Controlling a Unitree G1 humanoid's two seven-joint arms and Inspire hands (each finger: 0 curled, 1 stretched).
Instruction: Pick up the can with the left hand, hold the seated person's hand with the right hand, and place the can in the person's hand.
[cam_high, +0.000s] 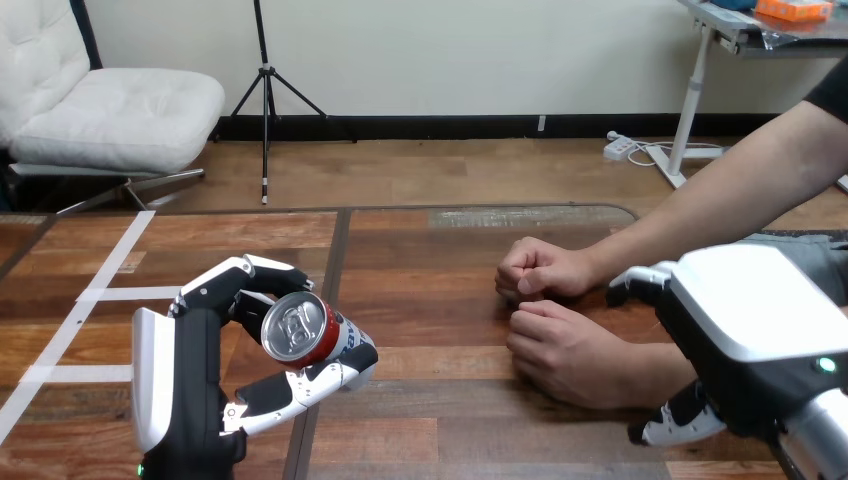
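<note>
A red can (302, 330) with a silver top lies tilted in my left hand (190, 370), top turned towards me, a little above the table at the lower left. That hand's fingers and thumb are curled round the can. The person's two hands rest on the table right of centre, both closed in loose fists: the farther hand (540, 268) and the nearer hand (562, 348). My right hand (750, 320) is at the right, its white back towards me, over the forearm of the person's nearer hand. Its palm side is hidden.
White tape lines (100, 290) cross the wooden table (420, 420) at the left. A dark seam (335, 260) runs front to back beneath the can. The person's arm (740, 190) comes in from the upper right.
</note>
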